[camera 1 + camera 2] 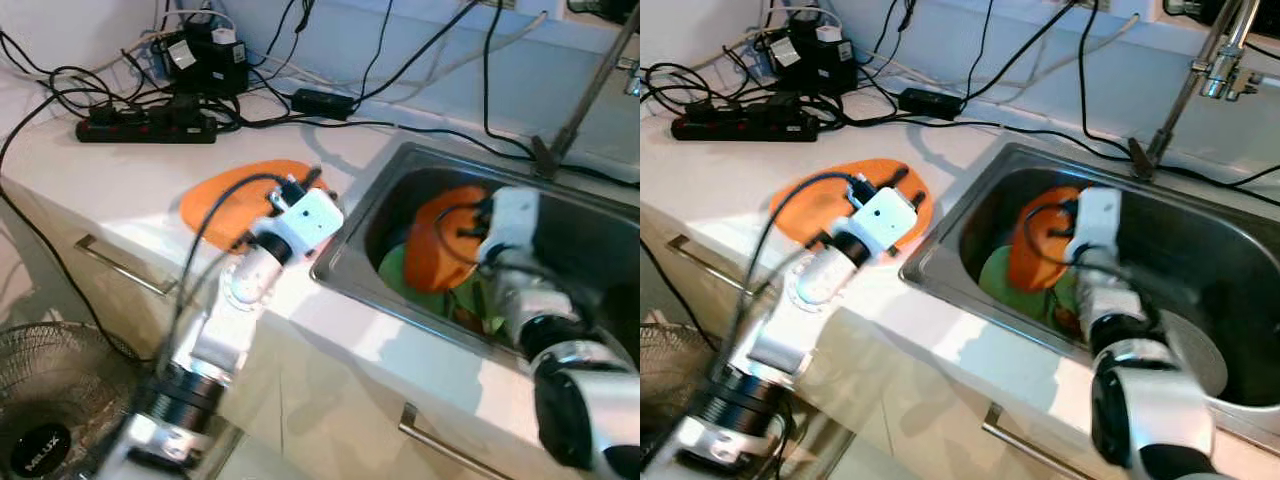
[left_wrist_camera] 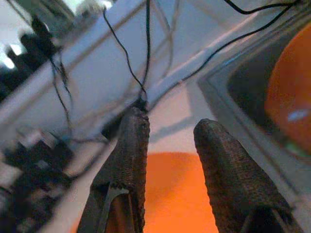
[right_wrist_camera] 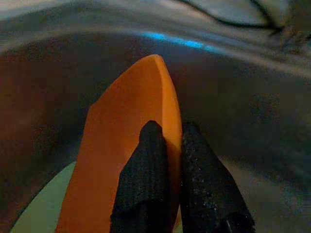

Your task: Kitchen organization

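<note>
Right wrist view has the right gripper (image 3: 167, 138) pinched on the rim of an orange plate (image 3: 124, 160), one black finger on each face, with the plate standing on edge. From the head cameras that plate (image 1: 445, 240) is tilted up inside the steel sink (image 1: 400, 170), leaning over a green plate (image 1: 400, 272) that lies flat on the sink floor; the right arm reaches down into the basin from the near side.

A second orange plate (image 1: 225, 200) lies flat on the white counter (image 1: 90, 165), just left of the sink. The left gripper (image 2: 170, 145) hovers over it with its fingers parted and nothing between them (the tips do not touch the plate).

At the back of the counter sit a black power strip (image 1: 145, 125) and a tangle of black cables (image 1: 330, 100). A faucet (image 1: 1220, 60) stands behind the sink. Below the counter's left end stands a fan (image 1: 50, 400).
</note>
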You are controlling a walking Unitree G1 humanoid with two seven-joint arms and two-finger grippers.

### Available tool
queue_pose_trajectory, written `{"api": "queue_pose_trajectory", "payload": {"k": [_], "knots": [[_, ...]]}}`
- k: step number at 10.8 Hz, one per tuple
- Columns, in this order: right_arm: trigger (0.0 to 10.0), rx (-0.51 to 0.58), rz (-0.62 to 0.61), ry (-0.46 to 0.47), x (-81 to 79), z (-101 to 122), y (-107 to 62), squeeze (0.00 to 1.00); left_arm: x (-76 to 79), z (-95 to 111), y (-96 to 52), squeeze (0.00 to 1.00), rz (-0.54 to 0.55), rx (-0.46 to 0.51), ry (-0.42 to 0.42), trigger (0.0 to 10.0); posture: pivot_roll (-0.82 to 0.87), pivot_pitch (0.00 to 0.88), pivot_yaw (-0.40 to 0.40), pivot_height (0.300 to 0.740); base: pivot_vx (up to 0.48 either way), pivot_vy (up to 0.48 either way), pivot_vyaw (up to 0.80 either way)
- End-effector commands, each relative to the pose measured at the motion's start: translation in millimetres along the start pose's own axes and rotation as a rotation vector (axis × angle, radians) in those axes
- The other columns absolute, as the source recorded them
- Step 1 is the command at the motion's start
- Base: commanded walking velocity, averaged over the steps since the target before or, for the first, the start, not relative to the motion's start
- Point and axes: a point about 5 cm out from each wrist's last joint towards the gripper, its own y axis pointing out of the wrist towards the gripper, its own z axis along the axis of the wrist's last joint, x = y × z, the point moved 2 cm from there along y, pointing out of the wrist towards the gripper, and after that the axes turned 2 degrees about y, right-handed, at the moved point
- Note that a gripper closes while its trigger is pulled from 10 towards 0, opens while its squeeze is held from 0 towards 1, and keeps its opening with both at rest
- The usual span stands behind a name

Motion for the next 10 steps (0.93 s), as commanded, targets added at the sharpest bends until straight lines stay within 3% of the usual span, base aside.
{"api": "queue_pose_trajectory", "payload": {"k": [1,3,4,5,6,7,8,9,10], "knots": [[10.0,0.001,0.005,-0.006,0.7,1,0.1,0.0,1.5,0,-1.2,0.0,-0.003,-0.012,-0.038,10.0,0.25,0.0,-0.05,0.74,0.0,0.0,0.0],[10.0,-0.025,0.006,0.024,0.5,-7,-1.0,0.0,5.1,2,-1.0,0.0,0.008,-0.023,-0.07,10.0,0.25,0.0,-0.049,0.74,0.0,0.0,0.0],[10.0,-0.033,0.012,0.022,-0.9,-10,-1.6,0.06,2.2,3,-1.8,0.0,0.019,-0.024,-0.077,10.0,0.25,0.0,-0.049,0.74,0.0,0.0,0.0],[10.0,-0.039,0.019,0.022,-3.0,-12,-2.0,1.0,0.1,3,-2.7,0.0,0.021,-0.032,-0.075,10.0,0.25,0.0,-0.048,0.74,0.0,0.0,0.0],[10.0,-0.045,0.026,0.017,-5.0,-14,-2.3,1.0,-1.8,2,-3.4,0.0,0.022,-0.04,-0.071,10.0,0.25,0.0,-0.047,0.74,0.0,0.0,0.0],[10.0,-0.047,0.029,0.016,-5.8,-14,-2.4,0.12,-2.4,2,-3.6,0.0,0.022,-0.046,-0.062,10.0,0.26,0.0,-0.046,0.74,0.0,0.0,0.0],[10.0,-0.048,0.03,0.013,-6.2,-14,-2.3,0.0,-2.9,1,-4.0,0.0,0.022,-0.052,-0.063,10.0,0.26,0.0,-0.046,0.74,0.0,0.0,0.0],[10.0,-0.046,0.03,0.015,-5.8,-14,-2.1,0.0,-3.2,1,-4.1,0.0,0.023,-0.057,-0.064,10.0,0.26,0.0,-0.046,0.74,0.0,0.0,0.0],[10.0,-0.045,0.028,0.008,-4.9,-13,-2.0,1.0,-3.6,1,-4.2,0.0,0.025,-0.061,-0.064,10.0,0.26,0.0,-0.047,0.74,0.0,0.0,0.0]]}}
